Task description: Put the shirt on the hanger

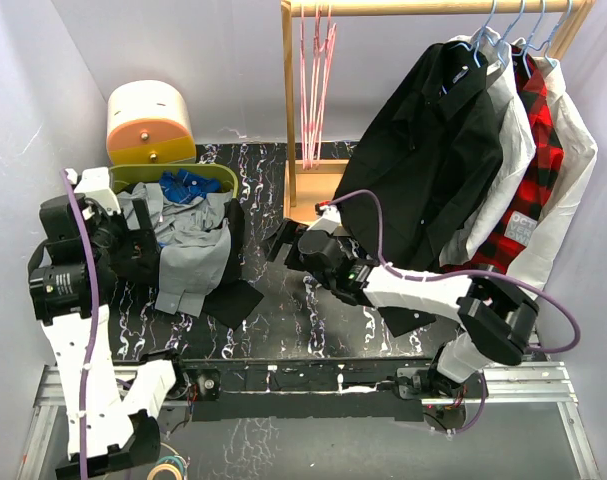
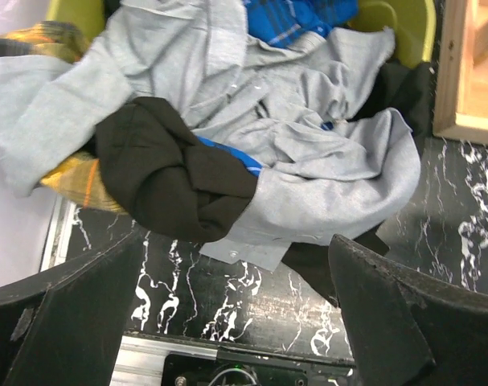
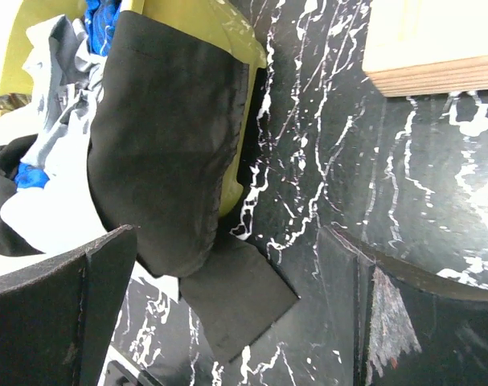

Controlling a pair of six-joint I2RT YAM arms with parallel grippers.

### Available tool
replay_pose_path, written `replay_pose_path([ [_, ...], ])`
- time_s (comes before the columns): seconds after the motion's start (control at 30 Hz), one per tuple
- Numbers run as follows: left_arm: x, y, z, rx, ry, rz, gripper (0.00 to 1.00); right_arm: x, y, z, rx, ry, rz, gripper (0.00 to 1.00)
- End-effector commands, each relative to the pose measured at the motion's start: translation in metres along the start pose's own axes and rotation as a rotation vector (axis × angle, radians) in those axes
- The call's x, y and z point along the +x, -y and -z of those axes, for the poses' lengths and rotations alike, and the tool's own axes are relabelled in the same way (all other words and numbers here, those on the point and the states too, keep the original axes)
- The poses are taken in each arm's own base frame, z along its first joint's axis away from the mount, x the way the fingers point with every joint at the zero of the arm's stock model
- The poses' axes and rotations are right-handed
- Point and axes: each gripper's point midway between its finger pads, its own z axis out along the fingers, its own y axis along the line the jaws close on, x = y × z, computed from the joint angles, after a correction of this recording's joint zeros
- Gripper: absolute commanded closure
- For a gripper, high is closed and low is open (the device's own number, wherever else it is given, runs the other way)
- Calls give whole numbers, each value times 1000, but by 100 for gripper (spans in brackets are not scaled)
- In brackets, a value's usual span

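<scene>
Left gripper [image 2: 237,241] wide, empty. Grey shirt [image 2: 324,161] heaped just ahead of its fingers, spilling over the yellow-green basket [image 2: 404,32]. Black garment [image 2: 171,173] lies across it, ahead-left. Best bite, I judge: the free grey hem dead ahead, clear of black cloth. Right gripper [image 3: 227,233] wide, empty. Pink hanger [image 1: 318,90] hangs well beyond both.

Black, white-veined marble table [image 1: 293,325] carrying a yellow-green basket [image 1: 215,172] of clothes, a wooden rack base [image 1: 307,207] and a trailing black cloth [image 1: 235,302].
</scene>
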Motion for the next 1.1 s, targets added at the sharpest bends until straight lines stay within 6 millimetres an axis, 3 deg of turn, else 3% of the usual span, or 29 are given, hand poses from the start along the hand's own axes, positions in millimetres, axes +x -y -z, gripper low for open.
replay_pose_path([
  [0.0,-1,-20,20,-139,56,82,3,-29,4,27,52,52,92,2],
  [0.17,6,-27,49,-148,46,-127,3,-50,27,51,123,131,112,1],
  [0.27,20,-25,48,-117,-9,-186,3,-61,38,59,144,198,126,2],
  [0.37,29,-3,43,17,-86,-172,3,-68,35,66,85,233,161,2],
  [0.43,33,24,41,195,-148,-174,3,-61,21,71,-41,205,263,2],
  [0.53,34,45,42,354,-191,-215,3,-48,2,83,-231,175,406,2],
  [0.6,38,45,30,389,-264,-223,3,-43,-2,87,-287,171,424,2],
  [0.67,38,32,9,340,-341,-210,4,-35,-6,88,-316,122,423,2],
  [0.8,48,28,-24,394,-489,-218,17,-17,-15,91,-403,39,491,2],
  [0.9,56,25,-41,419,-555,-250,23,-17,-10,92,-384,41,480,2],
  [1.07,21,-5,-82,205,-446,-223,24,-16,-3,93,-380,59,485,2],
])
